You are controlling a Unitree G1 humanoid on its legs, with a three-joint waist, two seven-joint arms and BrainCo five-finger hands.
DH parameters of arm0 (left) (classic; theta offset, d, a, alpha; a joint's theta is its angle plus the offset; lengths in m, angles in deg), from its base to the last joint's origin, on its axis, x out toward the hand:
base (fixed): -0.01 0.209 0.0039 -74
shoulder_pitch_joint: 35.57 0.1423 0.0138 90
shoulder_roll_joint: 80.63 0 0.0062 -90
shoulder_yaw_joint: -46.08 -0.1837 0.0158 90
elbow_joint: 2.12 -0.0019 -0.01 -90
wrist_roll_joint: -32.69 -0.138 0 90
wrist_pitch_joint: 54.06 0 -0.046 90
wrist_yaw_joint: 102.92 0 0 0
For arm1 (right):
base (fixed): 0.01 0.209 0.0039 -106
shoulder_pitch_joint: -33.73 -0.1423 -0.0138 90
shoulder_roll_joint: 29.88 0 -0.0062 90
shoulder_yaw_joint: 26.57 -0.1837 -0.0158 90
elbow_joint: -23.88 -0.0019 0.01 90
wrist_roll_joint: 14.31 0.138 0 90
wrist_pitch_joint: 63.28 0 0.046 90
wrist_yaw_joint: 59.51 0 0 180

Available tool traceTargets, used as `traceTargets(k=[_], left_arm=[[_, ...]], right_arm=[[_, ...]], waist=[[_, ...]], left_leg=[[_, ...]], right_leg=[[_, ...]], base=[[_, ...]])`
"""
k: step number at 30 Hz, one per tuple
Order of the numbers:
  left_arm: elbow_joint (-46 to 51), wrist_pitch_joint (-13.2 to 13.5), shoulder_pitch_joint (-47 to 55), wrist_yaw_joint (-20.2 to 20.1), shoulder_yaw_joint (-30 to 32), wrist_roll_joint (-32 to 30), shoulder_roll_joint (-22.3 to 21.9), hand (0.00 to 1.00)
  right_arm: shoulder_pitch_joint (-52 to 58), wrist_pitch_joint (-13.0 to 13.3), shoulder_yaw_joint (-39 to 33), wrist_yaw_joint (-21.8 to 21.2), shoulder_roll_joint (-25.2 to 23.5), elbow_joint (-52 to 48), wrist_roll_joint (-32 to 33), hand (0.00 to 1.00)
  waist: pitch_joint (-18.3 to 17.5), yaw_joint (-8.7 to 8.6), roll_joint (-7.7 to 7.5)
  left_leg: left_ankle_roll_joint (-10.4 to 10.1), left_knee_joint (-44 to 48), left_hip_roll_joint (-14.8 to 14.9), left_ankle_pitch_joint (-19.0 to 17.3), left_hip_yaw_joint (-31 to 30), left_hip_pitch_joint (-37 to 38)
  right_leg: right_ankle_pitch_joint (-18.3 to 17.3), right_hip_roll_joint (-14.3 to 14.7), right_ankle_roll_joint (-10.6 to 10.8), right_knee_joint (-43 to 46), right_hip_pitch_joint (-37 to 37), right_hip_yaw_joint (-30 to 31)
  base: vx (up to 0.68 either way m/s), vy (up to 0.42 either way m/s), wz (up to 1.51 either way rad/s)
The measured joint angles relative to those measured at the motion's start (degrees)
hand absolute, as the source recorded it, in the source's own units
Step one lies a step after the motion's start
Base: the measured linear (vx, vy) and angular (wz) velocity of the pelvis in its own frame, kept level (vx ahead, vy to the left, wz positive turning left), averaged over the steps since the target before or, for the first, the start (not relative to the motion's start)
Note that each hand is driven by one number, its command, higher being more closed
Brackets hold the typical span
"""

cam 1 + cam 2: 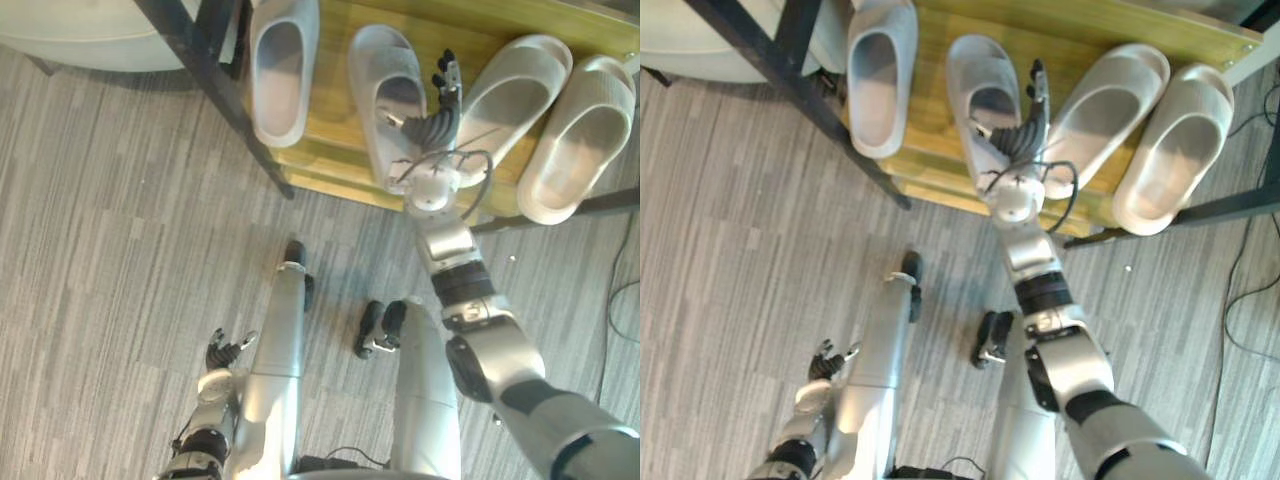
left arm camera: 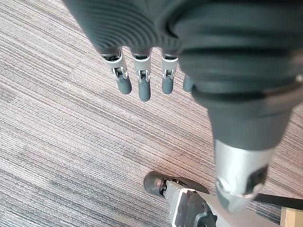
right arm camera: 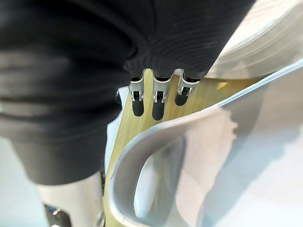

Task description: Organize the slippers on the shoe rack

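Four slippers lie on the rack's wooden shelf (image 1: 330, 150), so my sorting is down to straightening. Far left and low, my left hand (image 1: 225, 352) hangs over the carpet (image 1: 100, 250) with slack fingers and holds nothing; I judge it parked out of the way. The first slipper (image 1: 283, 65) lies straight, just beside the dark frame bar (image 1: 215, 85). The second slipper (image 1: 385, 75) sits nearly parallel to it. My right hand (image 1: 440, 115) lies along that slipper's right side, fingers straight and unclenched in the gap before the third slipper (image 1: 515, 85), placed, I think, to nudge it. The third and fourth slipper (image 1: 585, 135) lie slanted, side by side.
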Motion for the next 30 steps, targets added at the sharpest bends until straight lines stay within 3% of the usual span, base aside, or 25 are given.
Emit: traceTargets(k=[15, 30], left_arm=[[1.1, -0.6, -0.17, -0.87, 3.8, -1.07, -0.63, 0.0], [1.14, -1.22, -0.44, -0.78, 3.98, -1.08, -0.77, 0.0]], right_arm=[[4.89, 4.89, 1.54, -4.57, -2.94, -3.96, 15.99, 0.0], [5.05, 7.42, 2.46, -5.73, -4.28, -3.96, 24.85, 0.0]], waist=[[0.72, -0.18, -0.66], [0.78, 0.27, -0.55]], left_leg=[[0.54, 0.84, 0.24, -0.53, 0.47, 0.05], [0.39, 0.77, 0.2, -0.68, 0.44, -0.09]], right_leg=[[-0.01, 0.29, 0.05, 0.18, 0.03, 0.47], [-0.1, 0.32, -0.14, 0.16, 0.0, 0.35]], base=[[-0.03, 0.06, -0.02], [-0.02, 0.029, 0.0]])
